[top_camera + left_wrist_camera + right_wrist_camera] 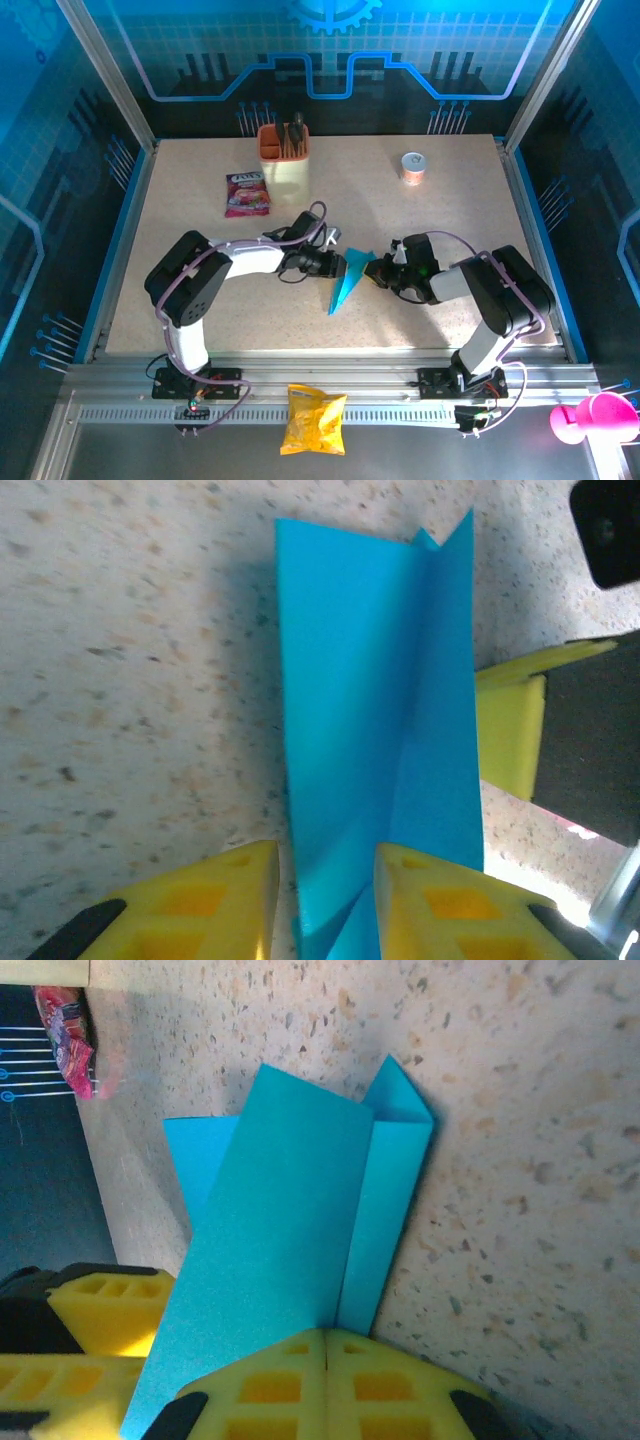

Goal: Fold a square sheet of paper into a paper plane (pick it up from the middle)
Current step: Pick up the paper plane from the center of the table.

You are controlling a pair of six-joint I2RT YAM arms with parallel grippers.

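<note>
Light, limp, crease-prone paper plane (345, 283); right tool (327, 1342) pinches from 3 o'clock, left tool (325, 870) narrowly straddles from 9; best gripped at layered spine.

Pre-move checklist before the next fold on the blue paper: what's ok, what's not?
1. Right gripper clamped on the paper plane: ok, its pads are closed together on the paper's edge.
2. Left gripper gripping: not ok, its fingers stand apart with the paper merely between them.
3. Layers flat on the table: not ok, a flap stands up along the middle crease.
4. Wings matched edge to edge: cannot tell.
5. Snack packet and holder out of the way: ok, both sit well behind the grippers.
</note>
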